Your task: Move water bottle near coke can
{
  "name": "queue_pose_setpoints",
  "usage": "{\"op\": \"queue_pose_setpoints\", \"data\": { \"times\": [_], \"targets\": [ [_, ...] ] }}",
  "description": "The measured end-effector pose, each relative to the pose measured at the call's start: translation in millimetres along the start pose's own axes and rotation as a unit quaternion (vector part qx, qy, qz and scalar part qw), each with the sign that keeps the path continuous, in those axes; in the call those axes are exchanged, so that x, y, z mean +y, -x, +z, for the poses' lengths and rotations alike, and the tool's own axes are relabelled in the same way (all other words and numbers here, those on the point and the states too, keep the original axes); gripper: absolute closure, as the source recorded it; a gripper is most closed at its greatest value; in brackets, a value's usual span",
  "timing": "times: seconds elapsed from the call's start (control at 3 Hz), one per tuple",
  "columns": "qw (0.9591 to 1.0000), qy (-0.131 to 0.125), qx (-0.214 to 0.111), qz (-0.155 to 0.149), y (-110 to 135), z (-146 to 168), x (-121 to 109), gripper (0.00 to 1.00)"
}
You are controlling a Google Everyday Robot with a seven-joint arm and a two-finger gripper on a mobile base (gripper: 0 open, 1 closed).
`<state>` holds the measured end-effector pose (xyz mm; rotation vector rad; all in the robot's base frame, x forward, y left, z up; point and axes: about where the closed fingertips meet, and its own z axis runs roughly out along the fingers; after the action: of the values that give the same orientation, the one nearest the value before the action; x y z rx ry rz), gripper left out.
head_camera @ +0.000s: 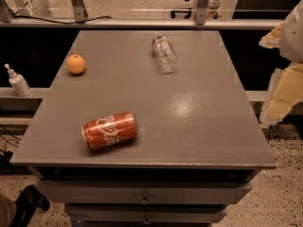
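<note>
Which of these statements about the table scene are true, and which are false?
1. The coke can lies on its side. True.
2. The water bottle stands upright. False: it lies on its side on the table.
3. The orange touches the coke can. False: they are apart.
4. The gripper is at the right edge of the view, away from the water bottle. True.
5. The pump bottle stands on the table. False: it stands on a ledge left of it.

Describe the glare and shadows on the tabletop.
Camera view: a glare patch whitens the table right of the coke can; camera view: a soft shadow hugs the can's near side; camera view: the hand hangs pale at the right edge.
</note>
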<state>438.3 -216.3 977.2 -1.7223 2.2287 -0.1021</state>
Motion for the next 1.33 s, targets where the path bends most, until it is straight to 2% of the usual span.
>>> {"op": "queue_pose_setpoints", "data": {
  "times": [0.33,0.67,1.0,1.33],
  "targets": [
    [1.0,-0.003,-0.003,0.001,1.5,1.8,-1.0,0.0],
    [0.9996,-0.009,-0.018,0.021,16.5,23.2,-25.3,0.0],
    [0.9978,-0.017,-0.03,0.056,31.4,53.5,-66.6,0.0],
    [0.9927,-0.024,-0.054,0.105,39.2,76.4,-109.9,0.0]
  ]
}}
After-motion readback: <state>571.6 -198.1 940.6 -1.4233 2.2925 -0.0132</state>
